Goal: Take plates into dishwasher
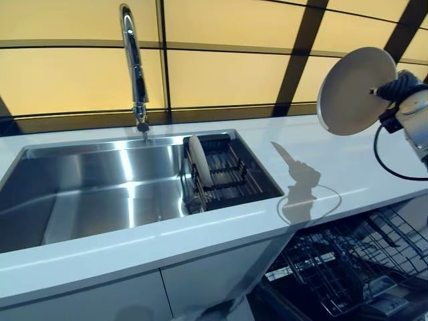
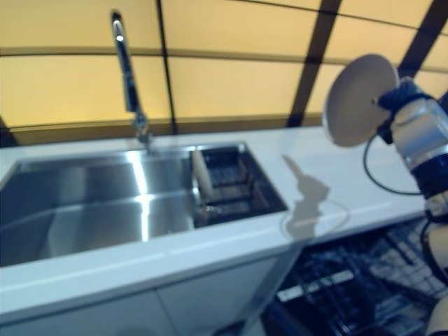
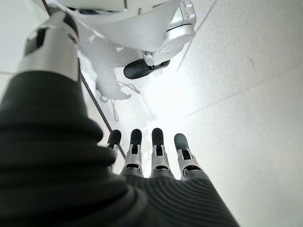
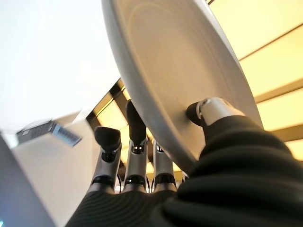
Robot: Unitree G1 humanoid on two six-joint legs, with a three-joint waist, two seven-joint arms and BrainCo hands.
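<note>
A: What does the right hand [image 1: 394, 93] have?

B: A plate [image 1: 354, 90]. The thumb [image 4: 210, 109] presses on one face and the fingers [image 4: 135, 125] lie behind the other, so the plate is pinched at its rim. It is held up on edge, above the right end of the counter [image 1: 354, 167], clear of it.

A: And in the wrist view?

B: The same plate [image 4: 175, 71] fills about a quarter of that view, with its rim passing between thumb and fingers.

A: The left hand [image 3: 151, 156]?

B: It shows only in its own wrist view. The fingers are straight and hold nothing; past them is pale floor [image 3: 246, 94].

A: Any other plates?

B: One more. A second plate [image 1: 199, 160] stands on edge in a dark rack [image 1: 231, 170] that sits in the right part of the sink [image 1: 87, 194]. It leans against the rack's left end.

A: What else is around the sink?

B: A tap [image 1: 134, 67] rises behind it, its spout over the basin. The basin left of the rack is bare steel. Behind the counter is a wall of yellow panels [image 1: 227, 77] split by dark strips.

A: Where is the dishwasher?

B: Below the counter at the right, under the held plate. Its wire basket [image 1: 348, 261] is pulled out and open to view. I cannot tell what, if anything, lies in the basket. White cupboard fronts [image 1: 134, 294] run under the sink to its left.
</note>
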